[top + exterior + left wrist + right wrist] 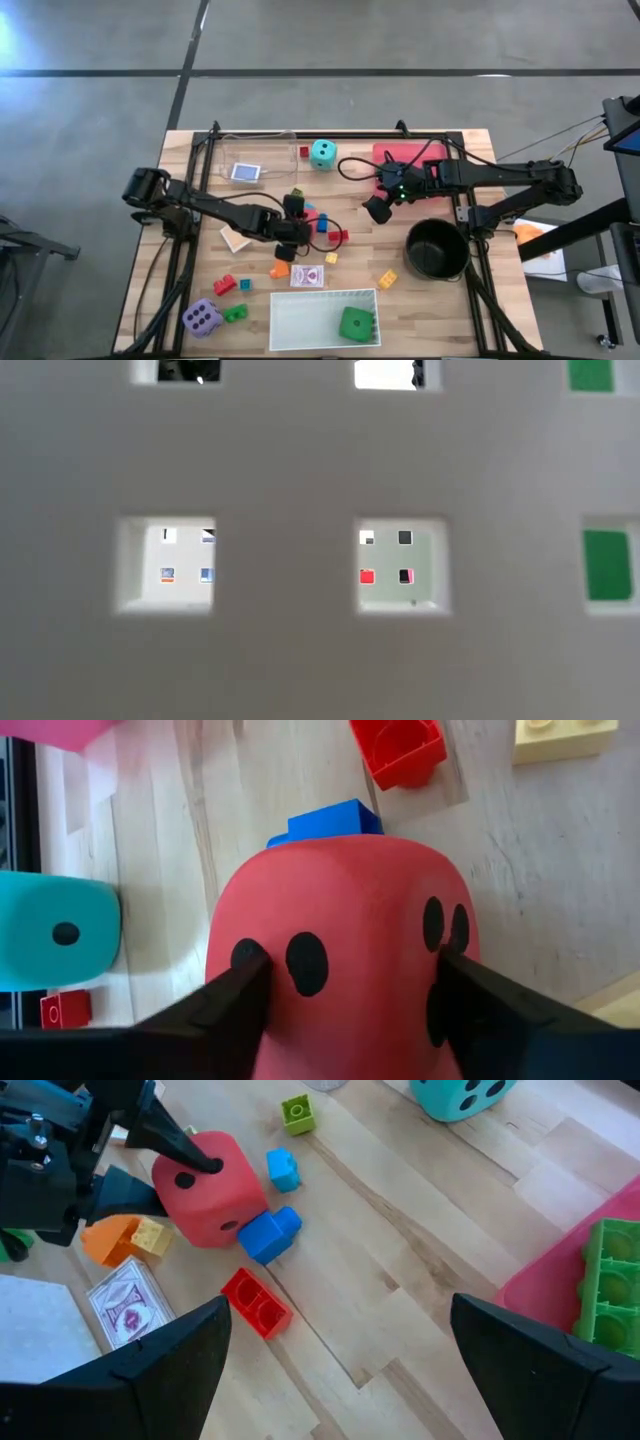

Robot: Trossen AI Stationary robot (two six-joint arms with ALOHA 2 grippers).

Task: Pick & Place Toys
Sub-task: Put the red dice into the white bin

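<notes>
Here, my pale wood worktop (430, 310) stands on grey floor. My left hand (292, 232) grips the red die (208, 1188) mid-worktop, blocks and a card (128, 1306) crowding it. My right hand (378, 206) hangs open near the black pot (436, 250).

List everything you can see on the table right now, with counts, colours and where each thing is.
red die: one, red, mid-table, between the left gripper's fingers
teal die: one, teal, beside the clear tray
purple die: one, purple, table corner on the left arm's side
green die: one, green, inside the white tray
small blocks: at least ten, mixed colours, scattered mid-table
cards: three, red-backed card by the white tray, blue card in the clear tray, pale card near the left arm
trays: three, clear tray, white tray, pink tray
pot: one, black, under the right arm
left gripper: gripping the red die
right gripper: open, hovering mid-table
</notes>
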